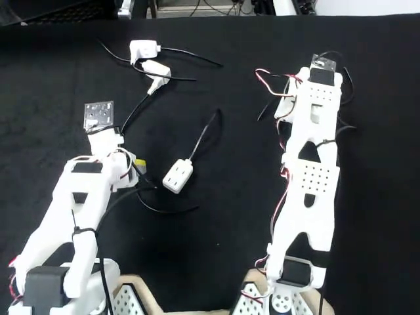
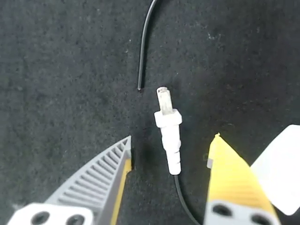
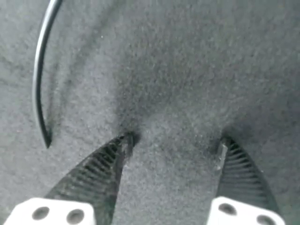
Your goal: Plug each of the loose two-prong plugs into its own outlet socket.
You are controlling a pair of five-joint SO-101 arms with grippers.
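A white two-prong plug (image 2: 168,136) lies on the black cloth between the fingers of my left gripper (image 2: 171,140), which is open and not touching it; its black cord runs back under the wrist. The white outlet socket block (image 1: 178,175) sits mid-table just right of the left gripper (image 1: 134,170), and its corner (image 2: 281,173) shows beside the yellow finger (image 2: 232,178). Two more white socket blocks, each with a plug in it, lie at the far left. My right gripper (image 3: 176,139) is open, tips down on bare cloth, with nothing between them.
The socket block's black cord (image 1: 205,134) curves toward the table's middle. A loose black cord end (image 2: 140,70) lies beyond the plug, and another cord (image 3: 42,93) lies near the right gripper. The right arm (image 1: 315,131) stretches along the table's right side.
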